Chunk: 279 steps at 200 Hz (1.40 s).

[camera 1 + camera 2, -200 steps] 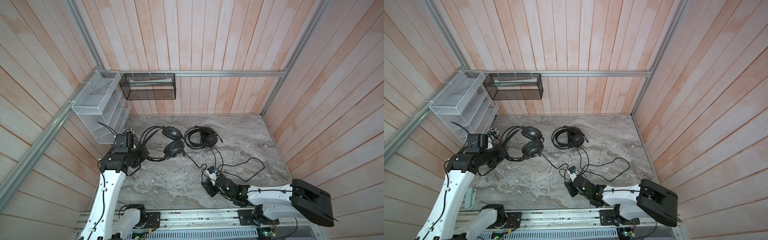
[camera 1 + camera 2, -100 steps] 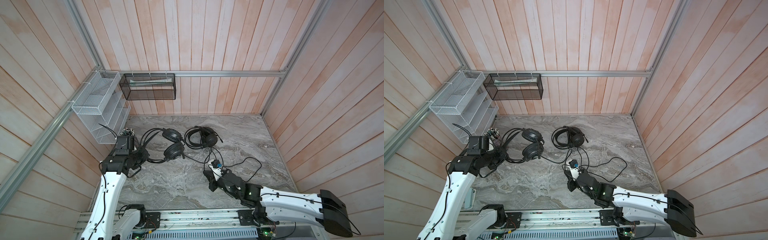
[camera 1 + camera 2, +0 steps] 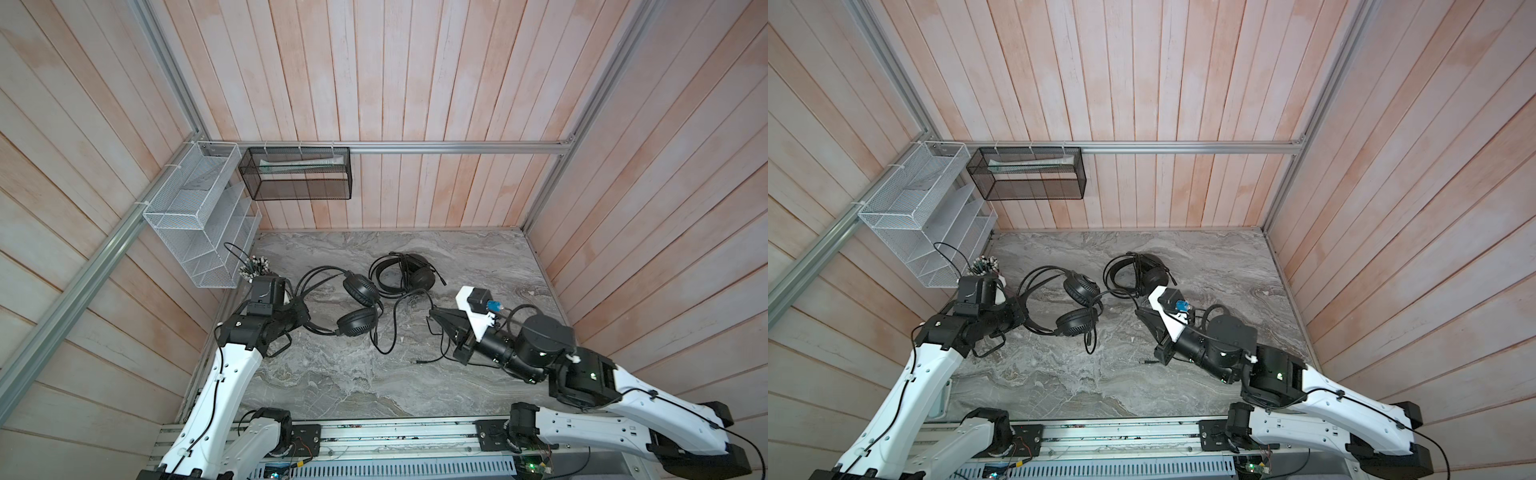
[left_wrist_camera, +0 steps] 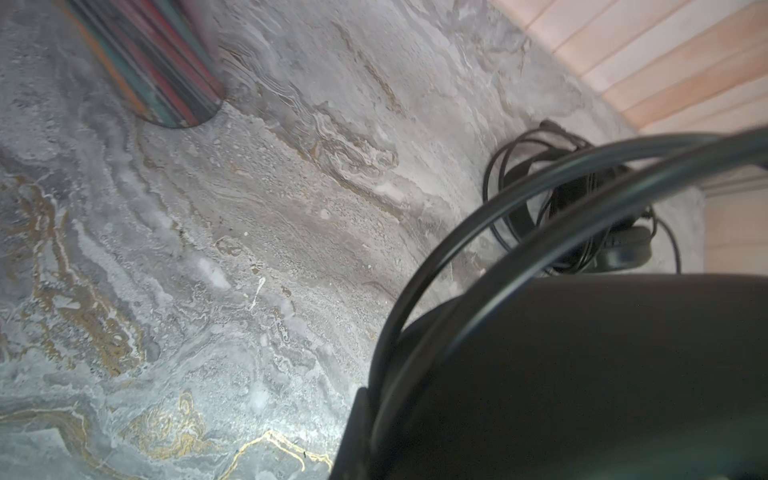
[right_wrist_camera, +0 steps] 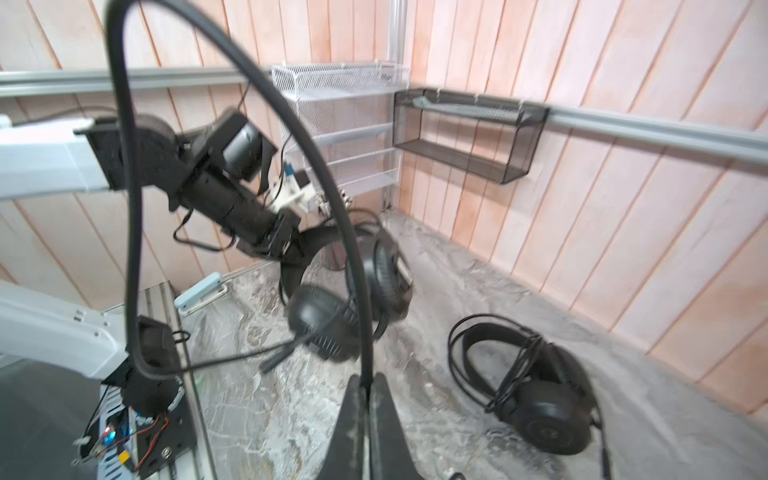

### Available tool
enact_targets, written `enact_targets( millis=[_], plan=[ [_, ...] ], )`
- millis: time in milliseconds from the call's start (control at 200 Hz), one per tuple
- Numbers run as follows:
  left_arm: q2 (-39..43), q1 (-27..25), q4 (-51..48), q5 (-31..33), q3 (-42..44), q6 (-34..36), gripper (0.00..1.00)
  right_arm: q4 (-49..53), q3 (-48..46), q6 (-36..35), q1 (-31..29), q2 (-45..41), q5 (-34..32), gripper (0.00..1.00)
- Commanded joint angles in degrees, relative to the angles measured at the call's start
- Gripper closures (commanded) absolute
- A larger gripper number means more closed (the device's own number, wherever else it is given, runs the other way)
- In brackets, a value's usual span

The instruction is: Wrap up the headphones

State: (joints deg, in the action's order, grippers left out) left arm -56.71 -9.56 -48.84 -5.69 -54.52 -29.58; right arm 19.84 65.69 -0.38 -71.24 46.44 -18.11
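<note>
"Where are the headsets?"

"On and above the marble table [image 3: 332,374]. The open headset [image 3: 360,291] is held up near the middle. The wrapped headset [image 3: 419,272] is at two o'clock from it."

"And the grippers?"

"The left gripper [image 3: 301,316], at nine o'clock, is squeezed tight on the headband [image 4: 457,237]. Its wrist view shows the band close up. The right gripper [image 5: 365,388], at three o'clock, pinches the cable [image 5: 129,199]. Only its wrist view shows that pinch well."

"Any words to read?"

"Too small to tell."
</note>
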Motion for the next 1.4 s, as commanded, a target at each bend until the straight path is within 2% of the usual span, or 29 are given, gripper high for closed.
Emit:
enact_targets(
  millis=[0,125,310,375,445,565,775,890,1145,1315,1390],
  plan=[
    [-0.44,-3.74,4.33,-0.5,-0.21,4.76,1.0,10.78,8.67,-8.0,-0.16,6.6,-5.35,1.0],
    [0.27,-8.75,4.98,1.12,0.38,7.21,1.0,13.88,16.65,-12.17,1.97,14.84,-8.03,1.0],
    [1.29,-19.31,4.53,6.49,0.04,9.56,1.0,14.57,26.21,-13.37,15.97,22.43,-1.65,1.0],
    [2.23,-21.91,4.52,7.65,0.03,9.9,1.0,14.64,29.08,-12.72,17.62,25.01,-2.86,1.0],
    [3.36,-23.57,4.06,8.1,-0.38,10.2,1.0,14.92,30.77,-11.5,19.11,28.1,-1.07,1.0],
    [7.26,-24.8,4.11,8.62,-0.65,10.78,1.0,13.16,29.19,-9.34,23.35,31.21,0.77,1.0],
    [14.95,-25.23,6.86,5.3,0.23,9.79,1.0,7.65,25.09,-4.78,29.48,32.76,7.66,1.0],
    [16.39,-25.33,9.37,-0.08,1.08,9.13,1.0,8.36,26.52,-4.72,29.98,35.57,8.85,1.0],
    [17.17,-25.51,12.42,-6.4,0.19,7.14,1.0,6.96,24.75,-3.45,32.22,37.91,9.69,1.0],
    [18.05,-25.48,13.23,-6.24,-1.87,5.6,1.0,3.66,20.75,-1.47,33.34,37.42,10.89,1.0],
    [18.17,-25.51,14.86,-8.57,-2.23,4.57,1.0,3.57,19.69,-1.2,33.62,38.17,11.37,1.0]
  ],
)
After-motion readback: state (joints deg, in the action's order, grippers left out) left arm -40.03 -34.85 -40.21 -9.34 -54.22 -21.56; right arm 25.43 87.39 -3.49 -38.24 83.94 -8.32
